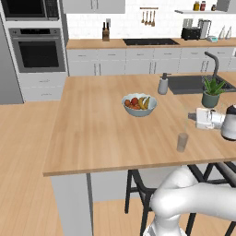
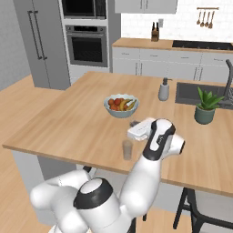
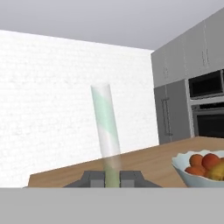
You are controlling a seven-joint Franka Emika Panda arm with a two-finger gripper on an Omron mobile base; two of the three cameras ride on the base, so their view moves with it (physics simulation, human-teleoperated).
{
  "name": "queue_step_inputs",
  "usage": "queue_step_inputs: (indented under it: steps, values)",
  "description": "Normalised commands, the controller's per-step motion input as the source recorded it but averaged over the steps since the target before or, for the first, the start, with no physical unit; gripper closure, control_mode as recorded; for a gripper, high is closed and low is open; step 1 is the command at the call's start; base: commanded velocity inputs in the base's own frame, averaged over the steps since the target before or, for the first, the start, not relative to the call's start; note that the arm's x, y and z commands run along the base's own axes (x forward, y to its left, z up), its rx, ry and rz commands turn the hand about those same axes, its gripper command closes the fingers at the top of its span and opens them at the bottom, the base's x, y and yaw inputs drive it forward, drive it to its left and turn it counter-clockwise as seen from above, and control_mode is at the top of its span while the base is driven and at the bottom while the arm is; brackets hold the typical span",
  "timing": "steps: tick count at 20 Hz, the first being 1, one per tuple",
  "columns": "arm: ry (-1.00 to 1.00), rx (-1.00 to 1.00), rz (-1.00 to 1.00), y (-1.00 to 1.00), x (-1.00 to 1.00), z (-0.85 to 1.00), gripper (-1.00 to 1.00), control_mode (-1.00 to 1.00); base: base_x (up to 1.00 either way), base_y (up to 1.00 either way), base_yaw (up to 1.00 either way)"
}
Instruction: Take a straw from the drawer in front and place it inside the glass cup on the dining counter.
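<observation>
My gripper (image 3: 112,178) is shut on the straw (image 3: 106,127), a pale green-and-white tube that sticks out straight from between the two fingertips. In the base views the hand lies level over the dining counter (image 1: 92,133), with the gripper (image 1: 191,116) pointing left. The glass cup (image 1: 182,142) stands upright near the counter's front edge, just in front of and below the hand. In the right base view the glass cup (image 2: 128,149) sits close under the gripper (image 2: 133,124), apart from it. I cannot make out the straw in the base views. The drawer is out of view.
A fruit bowl (image 1: 139,105) stands mid-counter, left of and beyond the hand. Further back are a grey soap pump (image 1: 163,84), a sink (image 1: 189,84) and a potted plant (image 1: 212,93). Dark stools (image 1: 138,193) stand under the counter's front edge.
</observation>
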Motion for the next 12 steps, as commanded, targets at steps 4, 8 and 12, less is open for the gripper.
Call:
queue_step_inputs:
  steps: [4,8,12]
  values:
    - [-0.01,0.00,0.00,0.00,-0.55,0.00,1.00,-1.00,0.00,0.00,0.00]
    - [0.00,0.00,0.00,0.00,-0.07,0.00,1.00,-1.00,0.00,0.00,0.00]
    - [0.00,0.00,0.00,0.09,0.00,0.00,1.00,-1.00,0.00,0.00,0.00]
